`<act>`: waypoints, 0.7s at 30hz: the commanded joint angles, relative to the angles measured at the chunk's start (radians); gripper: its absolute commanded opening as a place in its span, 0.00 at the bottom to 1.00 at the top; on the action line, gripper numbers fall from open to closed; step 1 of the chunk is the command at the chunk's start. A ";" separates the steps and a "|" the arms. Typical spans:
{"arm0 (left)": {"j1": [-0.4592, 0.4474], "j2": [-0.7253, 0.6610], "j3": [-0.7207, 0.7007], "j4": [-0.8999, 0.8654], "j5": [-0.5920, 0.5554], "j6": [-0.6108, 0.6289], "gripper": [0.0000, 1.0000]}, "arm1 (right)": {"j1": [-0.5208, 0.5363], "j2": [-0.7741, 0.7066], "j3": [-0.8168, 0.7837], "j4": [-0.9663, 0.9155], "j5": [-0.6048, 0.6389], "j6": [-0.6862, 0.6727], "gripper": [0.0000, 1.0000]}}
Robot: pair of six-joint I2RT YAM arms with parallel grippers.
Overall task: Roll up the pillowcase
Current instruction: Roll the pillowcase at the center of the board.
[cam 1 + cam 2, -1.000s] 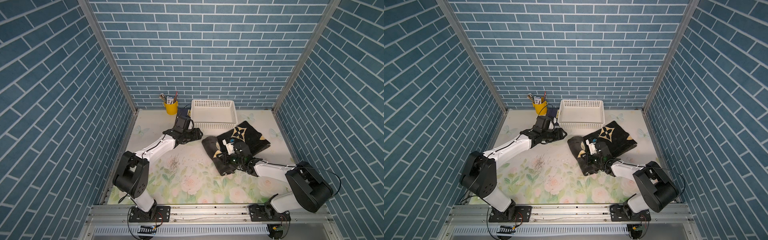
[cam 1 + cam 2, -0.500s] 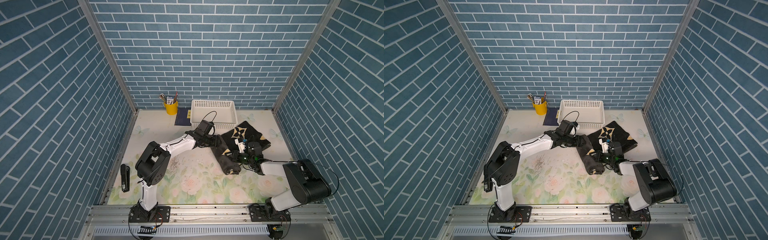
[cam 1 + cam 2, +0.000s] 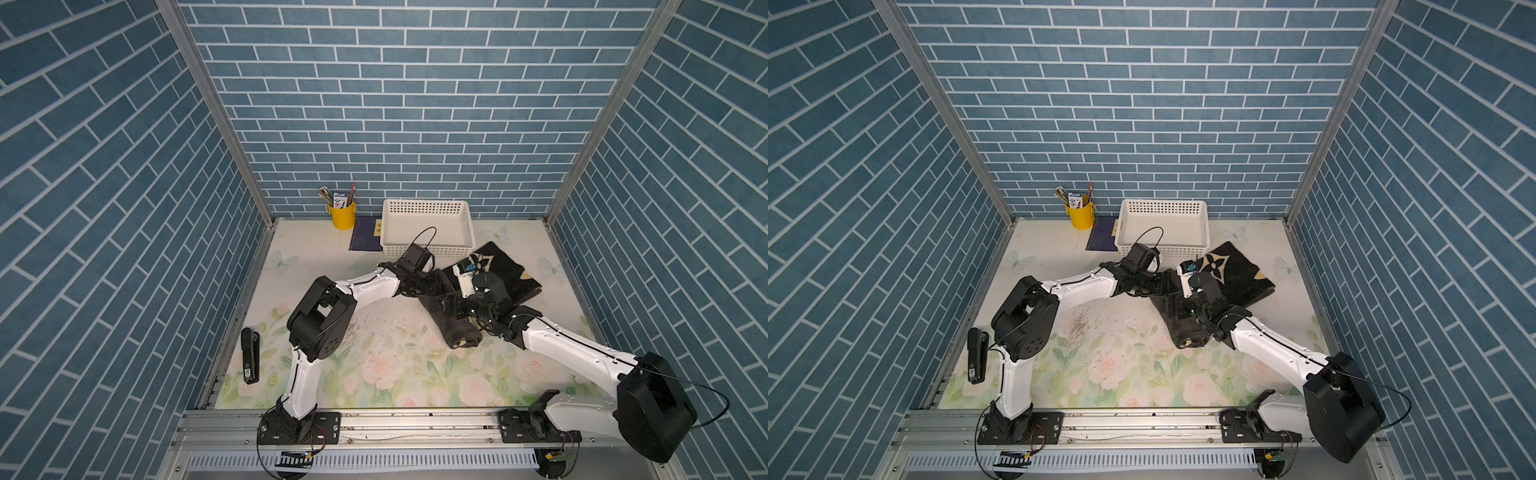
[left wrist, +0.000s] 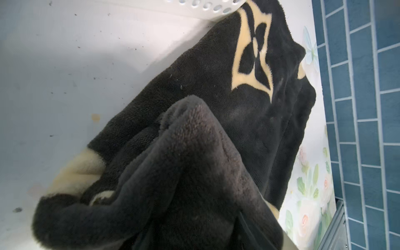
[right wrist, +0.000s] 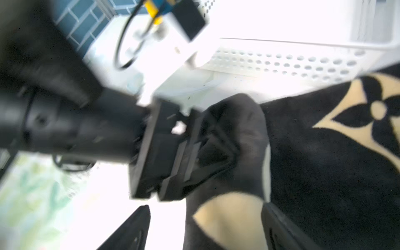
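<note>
The black plush pillowcase [image 3: 511, 270] [image 3: 1237, 274] lies at the back right of the table, its near part wound into a roll [image 3: 457, 332] [image 3: 1187, 332]. Cream motifs show on its flat part [image 4: 251, 54] [image 5: 324, 162]. My left gripper [image 3: 436, 282] [image 3: 1163, 284] is at the roll's far end, shut on a fold of the cloth; in the left wrist view plush hides its fingers. My right gripper [image 3: 453, 305] [image 5: 205, 207] stands open astride the roll, and table shows between one finger [image 5: 138, 227] and the cloth.
A white basket [image 3: 428, 202] [image 3: 1163, 203] stands against the back wall, touching the pillowcase's far corner. Left of it are a yellow pen cup [image 3: 341, 214] and a dark blue booklet [image 3: 365, 239]. A black stapler-like object [image 3: 250, 355] lies by the left edge.
My right gripper has gone from shut on the roll to open. The left arm swung from beside the basket to the roll's far end and closed on the cloth.
</note>
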 commanded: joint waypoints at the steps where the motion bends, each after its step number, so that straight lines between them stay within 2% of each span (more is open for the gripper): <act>1: -0.006 0.037 0.011 -0.011 0.003 -0.012 0.61 | 0.125 0.050 -0.022 -0.126 0.352 -0.118 0.97; 3: -0.006 0.037 0.010 -0.011 0.005 -0.012 0.61 | 0.185 0.113 -0.016 -0.105 0.434 -0.142 1.00; 6: -0.006 0.033 0.008 -0.012 0.002 -0.010 0.61 | 0.220 0.218 0.031 -0.101 0.544 -0.153 1.00; 9: -0.004 0.021 0.000 -0.014 -0.008 -0.007 0.61 | 0.225 0.292 0.076 -0.109 0.586 -0.165 1.00; 11: -0.003 0.012 -0.007 -0.012 -0.009 -0.007 0.61 | 0.224 0.328 0.088 -0.110 0.587 -0.172 0.96; 12: -0.001 0.008 -0.011 -0.010 -0.010 -0.007 0.61 | 0.225 0.340 0.089 -0.107 0.576 -0.178 0.89; 13: 0.001 0.002 -0.014 -0.008 -0.011 -0.007 0.61 | 0.224 0.346 0.085 -0.100 0.544 -0.186 0.79; 16: 0.018 -0.036 -0.024 -0.009 -0.017 -0.011 0.62 | 0.222 0.333 0.075 -0.073 0.427 -0.205 0.42; 17: 0.031 -0.057 -0.029 -0.007 -0.015 -0.015 0.63 | 0.222 0.323 0.070 -0.065 0.387 -0.212 0.24; 18: 0.046 -0.082 -0.035 -0.004 -0.012 -0.023 0.63 | 0.222 0.316 0.069 -0.061 0.350 -0.212 0.14; 21: 0.106 -0.177 -0.058 0.000 -0.007 -0.033 0.65 | 0.223 0.303 0.070 -0.059 0.238 -0.217 0.09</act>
